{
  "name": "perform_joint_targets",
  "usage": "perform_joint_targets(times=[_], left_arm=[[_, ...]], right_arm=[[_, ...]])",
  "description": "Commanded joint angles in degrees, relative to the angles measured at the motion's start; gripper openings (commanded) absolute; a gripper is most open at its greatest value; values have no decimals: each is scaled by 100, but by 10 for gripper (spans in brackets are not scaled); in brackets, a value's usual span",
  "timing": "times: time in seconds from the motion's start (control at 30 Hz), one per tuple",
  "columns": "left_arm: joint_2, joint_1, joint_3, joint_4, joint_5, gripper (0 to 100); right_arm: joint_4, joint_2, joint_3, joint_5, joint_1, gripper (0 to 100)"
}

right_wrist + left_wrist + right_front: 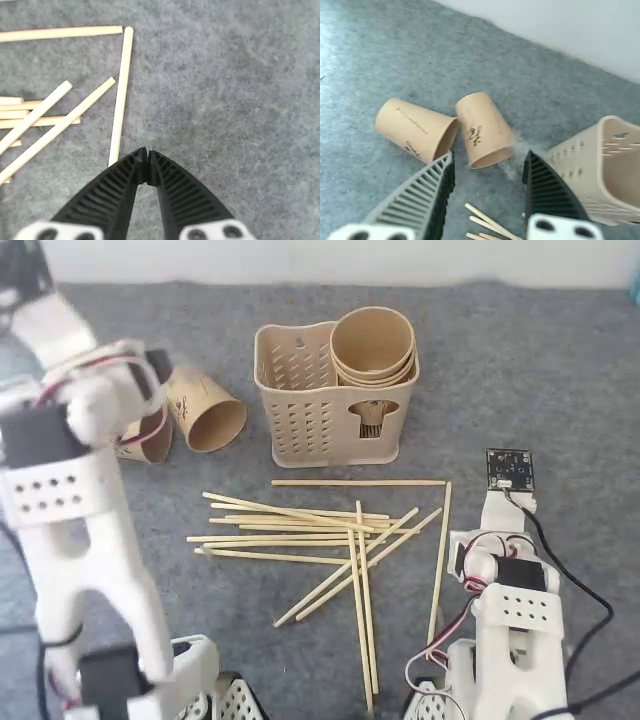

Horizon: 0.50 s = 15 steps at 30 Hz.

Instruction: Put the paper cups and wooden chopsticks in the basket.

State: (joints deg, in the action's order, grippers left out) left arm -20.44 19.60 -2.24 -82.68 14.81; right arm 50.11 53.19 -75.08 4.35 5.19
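Two paper cups lie on their sides on the grey carpet, one point(482, 131) point(205, 408) nearer the basket, the other point(415, 130) point(148, 438) beside it. My left gripper point(487, 167) hangs open well above and short of them, holding nothing. The beige perforated basket point(300, 405) point(600, 165) stands upright with stacked cups point(372, 345) in one compartment. Several wooden chopsticks point(320, 535) point(120, 95) lie scattered in front of the basket. My right gripper point(147, 152) is shut and empty, its tips on the carpet beside one chopstick's end.
The right arm's base and wrist camera board point(509, 469) sit at the front right. The left arm point(70, 490) rises along the left side. A white wall point(560, 25) edges the carpet behind the basket.
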Motion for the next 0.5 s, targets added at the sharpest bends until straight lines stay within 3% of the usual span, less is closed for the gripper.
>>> perform_joint_targets(times=[0.0,0.27,0.47], left_arm=[[-844,466,1921,1442,-484,210],[-1653,862,5165,4378,-1468,210],[-1275,870,5622,5011,-1547,211]], right_arm=[[-40,136,9,62,-22,8],[-40,136,9,62,-40,8],[-40,136,0,62,-40,8]])
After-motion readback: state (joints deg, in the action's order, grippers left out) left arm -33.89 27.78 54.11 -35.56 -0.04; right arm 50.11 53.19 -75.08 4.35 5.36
